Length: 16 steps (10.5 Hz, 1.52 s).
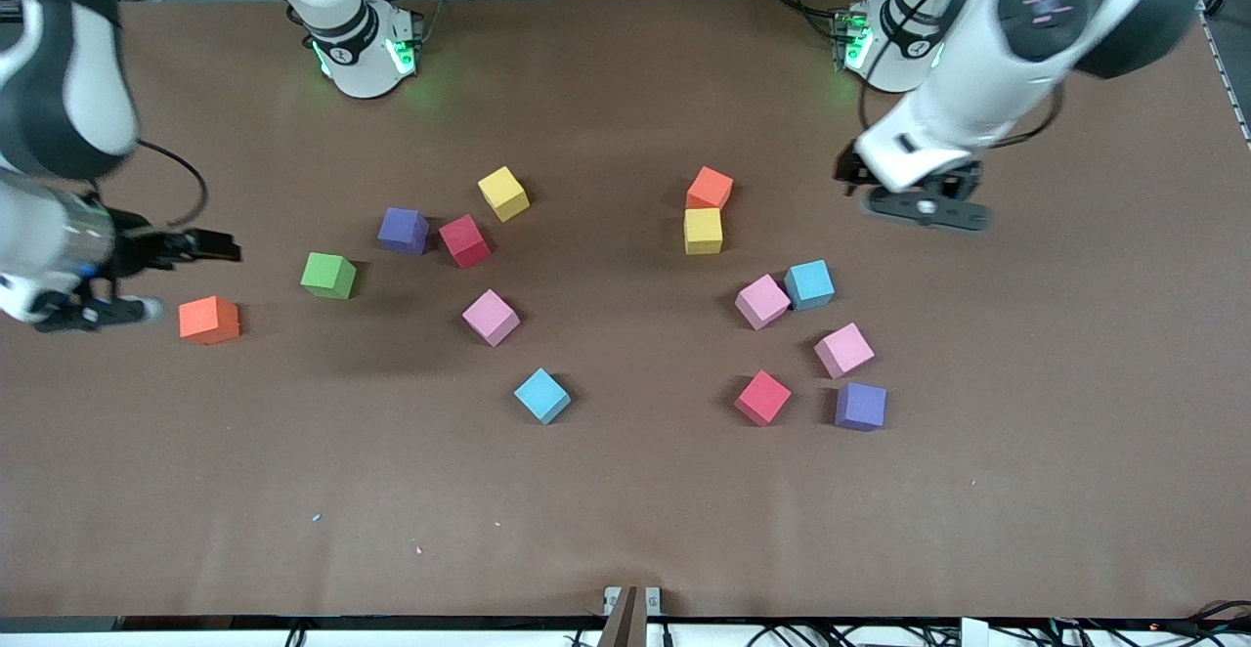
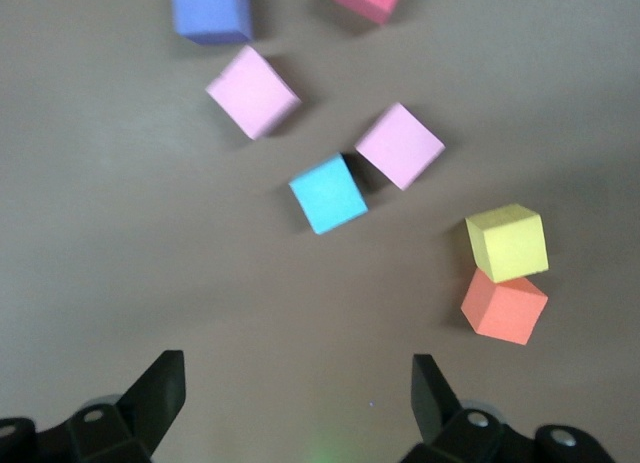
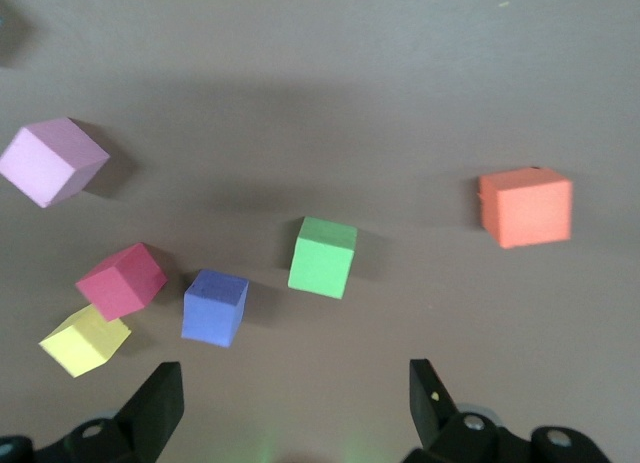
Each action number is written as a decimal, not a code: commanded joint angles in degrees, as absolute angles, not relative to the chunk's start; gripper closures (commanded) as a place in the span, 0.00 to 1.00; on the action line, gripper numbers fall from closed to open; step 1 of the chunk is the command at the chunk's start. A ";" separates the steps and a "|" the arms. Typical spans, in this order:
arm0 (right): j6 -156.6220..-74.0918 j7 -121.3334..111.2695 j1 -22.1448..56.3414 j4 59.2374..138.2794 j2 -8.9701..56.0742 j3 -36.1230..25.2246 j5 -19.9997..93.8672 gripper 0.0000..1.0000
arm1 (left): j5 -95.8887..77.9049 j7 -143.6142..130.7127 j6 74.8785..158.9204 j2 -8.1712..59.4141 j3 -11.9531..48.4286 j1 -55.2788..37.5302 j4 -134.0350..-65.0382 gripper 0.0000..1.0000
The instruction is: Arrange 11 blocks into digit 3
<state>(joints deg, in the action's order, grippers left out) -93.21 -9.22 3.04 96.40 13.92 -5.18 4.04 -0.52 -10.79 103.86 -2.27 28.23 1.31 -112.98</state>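
Left claw [image 1: 924,205] hangs released over bare bench [image 1: 625,500] near the orange block [image 1: 710,188]; right claw [image 1: 147,276] released beside another orange block [image 1: 209,320]. Blocks lie scattered, unarranged, apparently awaiting sorting.

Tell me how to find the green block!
Look toward the right arm's end of the brown table. The green block sits there, between an orange block and a purple block. It is the only green one among all the blocks.
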 commanded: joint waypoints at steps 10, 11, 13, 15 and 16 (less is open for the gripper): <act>-115.72 -8.44 23.99 115.65 14.76 -5.19 6.06 0.00 | 12.43 -38.80 138.68 12.72 46.05 -3.33 -134.12 0.00; -117.49 -8.52 25.13 116.62 15.29 -5.19 6.06 0.00 | 15.35 -41.89 139.04 15.27 45.97 -3.43 -133.86 0.00; -119.00 -8.52 27.06 119.34 15.47 -5.19 7.11 0.00 | 17.93 -43.94 139.65 18.09 45.97 -3.51 -133.42 0.00; -125.29 -8.53 29.25 124.51 15.12 -5.10 8.17 0.00 | 18.28 -45.70 141.24 19.68 45.97 -3.60 -133.42 0.00; -129.16 -8.44 30.66 127.24 14.94 -5.10 8.26 0.00 | 18.37 -45.70 141.41 19.86 45.97 -3.69 -133.33 0.00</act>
<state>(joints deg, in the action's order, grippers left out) -124.18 -8.48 28.37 122.57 16.08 -4.74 6.91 16.68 -43.84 140.81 18.81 45.99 -3.43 -134.15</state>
